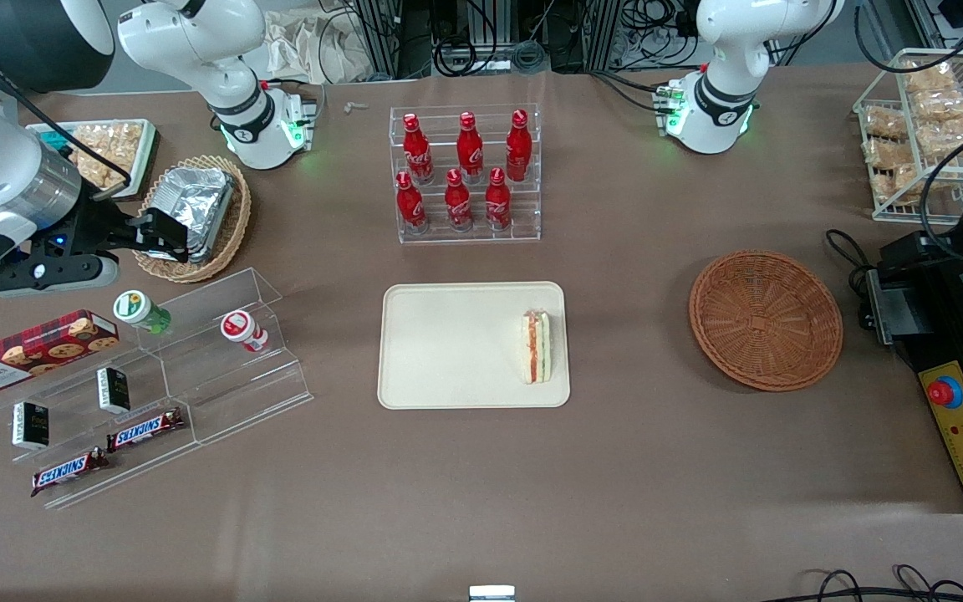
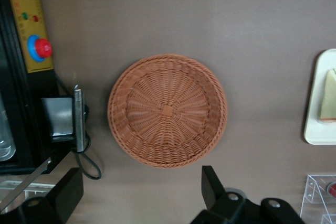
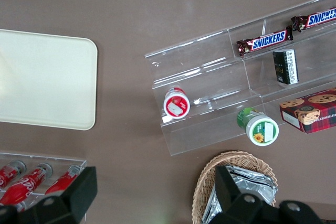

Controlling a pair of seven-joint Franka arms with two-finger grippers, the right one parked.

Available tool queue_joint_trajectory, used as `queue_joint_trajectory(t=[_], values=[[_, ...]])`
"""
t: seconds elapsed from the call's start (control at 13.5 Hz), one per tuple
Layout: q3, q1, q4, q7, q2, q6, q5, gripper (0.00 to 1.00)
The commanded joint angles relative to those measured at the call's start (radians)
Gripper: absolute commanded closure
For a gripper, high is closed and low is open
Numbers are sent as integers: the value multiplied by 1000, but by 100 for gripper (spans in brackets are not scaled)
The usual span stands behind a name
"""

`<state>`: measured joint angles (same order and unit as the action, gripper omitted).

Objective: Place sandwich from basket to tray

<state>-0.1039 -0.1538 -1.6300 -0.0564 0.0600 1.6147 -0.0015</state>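
Sandwich (image 1: 537,346) lying on tray (image 1: 448,351), at the edge nearest basket (image 1: 766,319). Basket empty. Hand (image 2: 142,192) above the desk (image 1: 632,468) near basket, wide open, holding nothing. Placement apparently done; retreat at most remaining.

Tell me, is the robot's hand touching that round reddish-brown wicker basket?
Apart. The left wrist view shows the open hand hanging above the round reddish-brown wicker basket, its dark fingers holding nothing and the basket empty.

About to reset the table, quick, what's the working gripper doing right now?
Gripper: open, holding nothing, hovering above the empty basket. The sandwich lies on the tray.
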Motion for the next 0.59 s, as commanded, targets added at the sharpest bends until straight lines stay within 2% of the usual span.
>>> queue_joint_trajectory(t=[0.0,0.07,0.52], values=[[-69,16,7,59,12,11,69,0],[-83,13,-4,52,7,16,86,0],[-86,11,25,41,17,10,84,0]])
